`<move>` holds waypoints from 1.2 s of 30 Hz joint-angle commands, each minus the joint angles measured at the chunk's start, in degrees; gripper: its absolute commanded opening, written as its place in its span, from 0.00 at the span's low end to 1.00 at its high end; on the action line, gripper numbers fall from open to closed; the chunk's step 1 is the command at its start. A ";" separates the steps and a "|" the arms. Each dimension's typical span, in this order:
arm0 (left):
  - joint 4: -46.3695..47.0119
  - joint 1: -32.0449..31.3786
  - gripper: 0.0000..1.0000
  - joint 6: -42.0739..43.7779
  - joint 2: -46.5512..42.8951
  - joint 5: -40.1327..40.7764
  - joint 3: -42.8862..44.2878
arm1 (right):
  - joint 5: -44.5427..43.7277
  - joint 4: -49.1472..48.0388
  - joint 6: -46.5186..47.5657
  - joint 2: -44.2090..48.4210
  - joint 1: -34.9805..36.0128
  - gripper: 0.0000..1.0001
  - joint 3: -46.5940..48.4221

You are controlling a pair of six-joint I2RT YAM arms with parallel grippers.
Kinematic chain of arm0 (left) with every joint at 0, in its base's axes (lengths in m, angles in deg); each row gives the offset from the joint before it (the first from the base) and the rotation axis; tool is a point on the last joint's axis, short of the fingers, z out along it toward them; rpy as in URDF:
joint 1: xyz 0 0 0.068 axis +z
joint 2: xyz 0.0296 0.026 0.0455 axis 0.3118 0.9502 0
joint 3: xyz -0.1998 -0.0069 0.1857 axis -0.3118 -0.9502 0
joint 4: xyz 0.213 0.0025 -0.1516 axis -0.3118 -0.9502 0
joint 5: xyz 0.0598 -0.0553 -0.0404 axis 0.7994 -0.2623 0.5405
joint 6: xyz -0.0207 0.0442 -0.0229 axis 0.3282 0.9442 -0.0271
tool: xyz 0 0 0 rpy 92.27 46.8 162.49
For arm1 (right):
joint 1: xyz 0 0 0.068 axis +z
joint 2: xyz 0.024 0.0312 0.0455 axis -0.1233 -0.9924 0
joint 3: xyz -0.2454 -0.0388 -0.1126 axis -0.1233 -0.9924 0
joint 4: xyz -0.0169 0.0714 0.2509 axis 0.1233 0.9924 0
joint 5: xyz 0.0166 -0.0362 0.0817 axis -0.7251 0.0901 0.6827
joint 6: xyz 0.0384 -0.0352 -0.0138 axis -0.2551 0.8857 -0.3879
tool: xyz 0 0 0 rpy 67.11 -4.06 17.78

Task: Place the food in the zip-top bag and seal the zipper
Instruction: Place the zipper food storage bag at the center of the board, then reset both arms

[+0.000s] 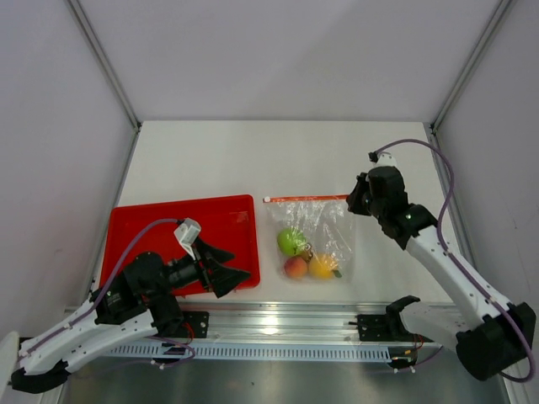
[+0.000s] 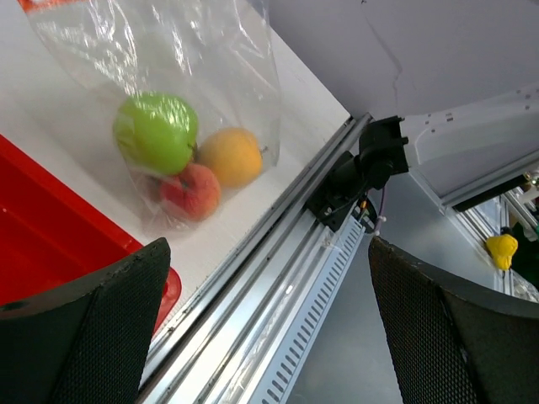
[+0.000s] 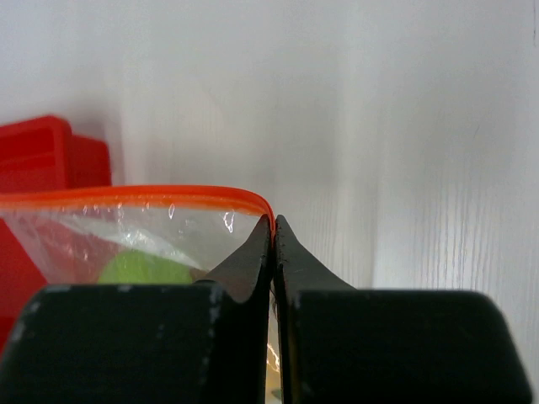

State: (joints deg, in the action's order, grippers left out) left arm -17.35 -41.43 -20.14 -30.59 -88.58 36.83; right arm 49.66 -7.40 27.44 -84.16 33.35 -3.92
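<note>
The clear zip-top bag (image 1: 324, 220) is held up over the white table right of the red tray. Inside it are the green apple (image 1: 290, 241), the pink-orange peach (image 1: 296, 268), the yellow-orange fruit (image 1: 322, 267) and a small brown one (image 1: 306, 252), barely visible. In the left wrist view the apple (image 2: 157, 131), peach (image 2: 190, 190) and yellow-orange fruit (image 2: 231, 156) show through the plastic. The red-orange zipper (image 1: 307, 199) runs along the far edge. My right gripper (image 3: 274, 223) is shut on the zipper's right end (image 3: 152, 196). My left gripper (image 1: 226, 263) is open and empty over the tray's near right corner.
The red tray (image 1: 147, 227) sits at the left. A metal rail (image 1: 286, 324) runs along the table's near edge, with black arm mounts on it. White walls enclose the table on three sides.
</note>
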 commanded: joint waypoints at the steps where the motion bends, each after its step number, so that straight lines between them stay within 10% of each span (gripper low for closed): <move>1: 0.28 0.09 1.00 -4.08 -3.11 -2.38 -3.02 | 5.98 -8.82 0.93 -7.75 -7.33 0.00 4.31; 11: -7.27 0.18 0.99 -5.84 -9.71 -1.42 -1.45 | 11.00 -12.60 -0.91 -33.34 -23.00 0.00 15.56; 26: -9.48 0.09 0.99 -5.75 -10.68 0.16 -0.92 | 14.77 -18.94 -3.55 -43.30 -28.46 0.00 8.97; 32: -7.20 0.18 1.00 -6.89 -9.54 0.16 -2.76 | 14.26 -15.16 -1.53 -42.17 -27.85 0.47 11.60; 33: -6.67 0.09 1.00 -6.81 -9.19 1.73 -2.86 | 12.77 -14.64 -0.48 -41.20 -27.50 0.83 12.22; 36: -4.82 0.09 1.00 -6.11 -5.95 2.62 -2.77 | 10.74 -12.35 1.19 -35.85 -26.61 0.89 12.57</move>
State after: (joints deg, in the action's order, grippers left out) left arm -25.62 -41.43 -26.02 -39.79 -87.92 33.96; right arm 63.19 -21.32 25.89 -126.45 5.76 5.68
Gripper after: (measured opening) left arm 0.994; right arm 0.871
